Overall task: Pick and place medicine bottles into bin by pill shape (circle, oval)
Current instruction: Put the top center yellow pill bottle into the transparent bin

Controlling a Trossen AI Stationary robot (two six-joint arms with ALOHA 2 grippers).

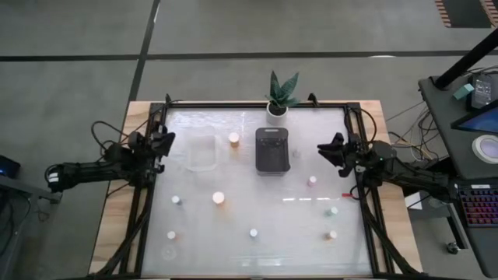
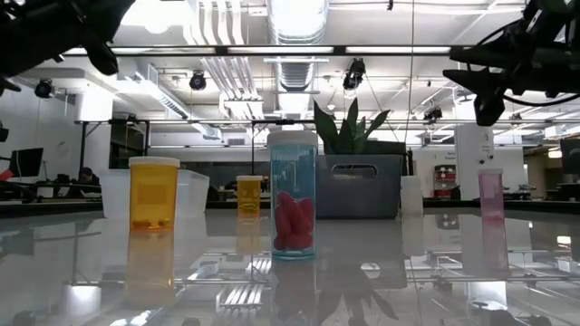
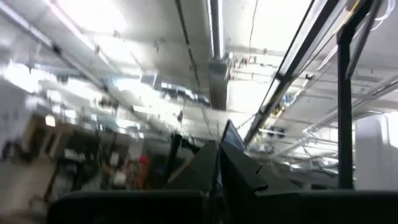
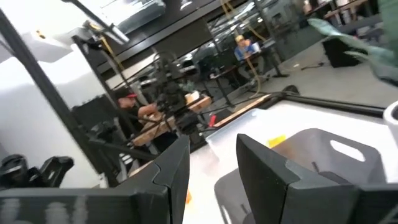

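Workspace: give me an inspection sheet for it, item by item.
Surface: glossy white table, framed by black rails on a wooden base.
Job's things: medicine bottles scattered across the table, among them an orange-bodied bottle, another orange bottle near the clear bin, a teal bottle with red pills and a pinkish bottle. Dark gray bin at centre back. Neither bin shows a bottle inside.
Clutter: potted plant at the back edge.
Grippers: left gripper raised at the left edge, shut and empty; right gripper raised at the right edge, jaws open, empty.
Cables: loose loops beside both arms, off the table.
Surroundings: desk with keyboard at right.
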